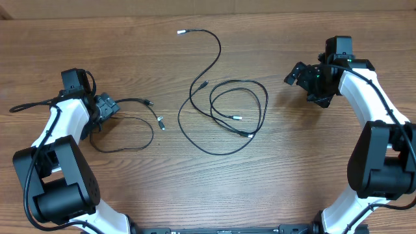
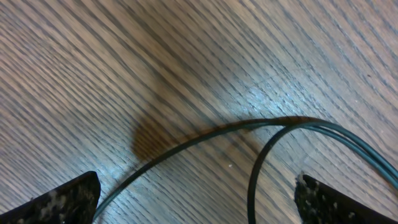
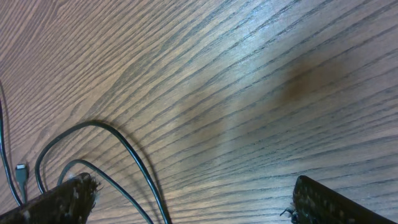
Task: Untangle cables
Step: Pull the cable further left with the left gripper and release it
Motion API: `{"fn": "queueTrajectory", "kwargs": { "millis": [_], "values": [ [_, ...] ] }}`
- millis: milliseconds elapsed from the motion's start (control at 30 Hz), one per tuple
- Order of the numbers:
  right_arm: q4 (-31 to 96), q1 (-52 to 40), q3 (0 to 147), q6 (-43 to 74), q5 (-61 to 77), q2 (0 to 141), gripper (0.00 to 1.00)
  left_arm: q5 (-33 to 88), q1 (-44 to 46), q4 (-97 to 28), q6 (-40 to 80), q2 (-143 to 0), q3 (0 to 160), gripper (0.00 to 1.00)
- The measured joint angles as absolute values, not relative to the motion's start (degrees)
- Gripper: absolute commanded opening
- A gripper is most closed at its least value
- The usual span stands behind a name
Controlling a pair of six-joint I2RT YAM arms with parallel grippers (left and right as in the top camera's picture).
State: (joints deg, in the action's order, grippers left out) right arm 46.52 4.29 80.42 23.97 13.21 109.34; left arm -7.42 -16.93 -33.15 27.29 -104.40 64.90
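Overhead: the table carries the cables in two groups.
- The small cable lies at the left in one open loop. Both its plugs point right, and the left gripper is over its left end.
- The centre cables lie mid-table in overlapping loops. One strand runs far to a silver plug.
- The right gripper sits to the right of them, apart.

Jaw gaps are hard to read from above.

Left wrist: the left gripper is released, jaws wide. Two strands of the small cable lie flat on the wood between the fingers, unclamped. The overhead view hides this under the gripper body.

Right wrist: the right gripper is released and grasps nothing. Strands of the centre cables curve past the left-hand finger. A plug tip shows at the left edge.
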Motion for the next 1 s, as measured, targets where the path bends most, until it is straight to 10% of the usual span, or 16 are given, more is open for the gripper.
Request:
{"fn": "queueTrajectory", "kwargs": {
  "millis": [333, 667, 1000],
  "values": [
    [46.5, 4.3, 80.4, 24.0, 13.2, 109.3, 1.00, -8.8, -16.9, -28.1, 29.4, -107.1, 62.2, 0.95],
    [46.5, 4.3, 80.4, 24.0, 13.2, 109.3, 1.00, -9.6, -17.8, -26.9, 30.5, -107.5, 62.2, 0.04],
    [46.5, 4.3, 80.4, 24.0, 13.2, 109.3, 1.00, -3.2, -22.4, -25.9, 34.5, -107.6, 62.4, 0.04]
  ]
}}
